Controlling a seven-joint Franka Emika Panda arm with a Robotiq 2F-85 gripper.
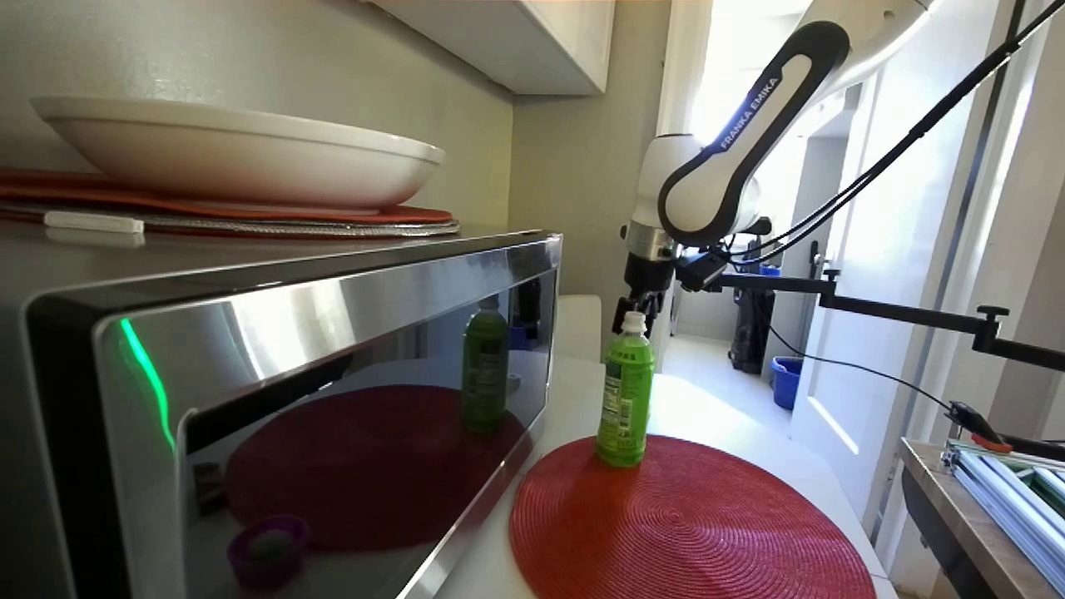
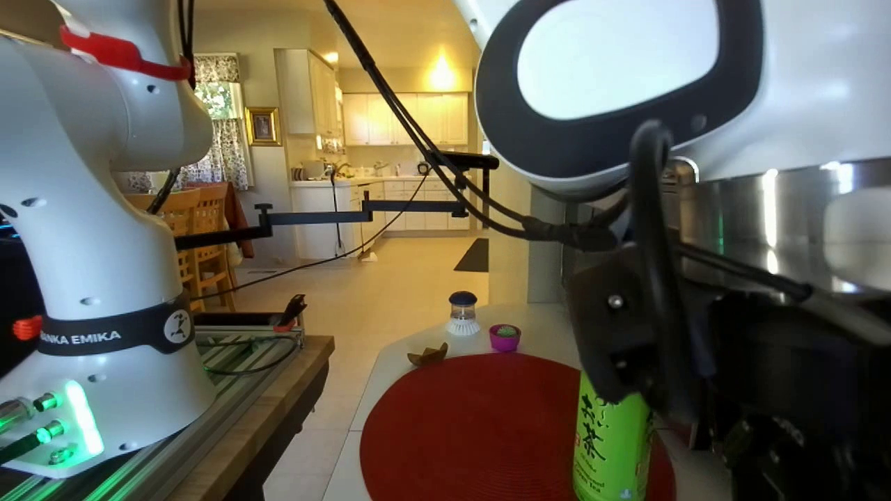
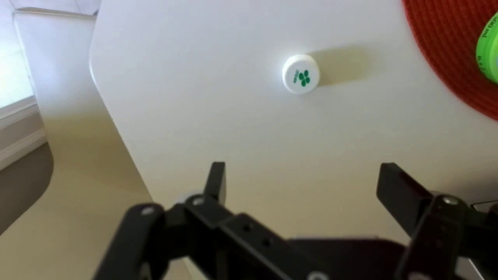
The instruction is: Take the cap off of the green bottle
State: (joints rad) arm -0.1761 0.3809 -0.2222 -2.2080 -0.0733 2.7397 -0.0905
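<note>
Past the black gripper (image 3: 302,175) with its fingers (image 3: 400,192) parted, a round white cap (image 3: 301,74) printed with a green clover rests on the white tabletop (image 3: 194,97), and farther a green plastic bottle (image 2: 616,445) lettered "Green Tea" stands on a round red woven placemat (image 2: 473,431).

I see my robot's white arm (image 1: 749,141), black gripper (image 3: 302,182), black cables (image 1: 918,131), red strap (image 2: 127,56) and bright green light (image 2: 83,417).
</note>
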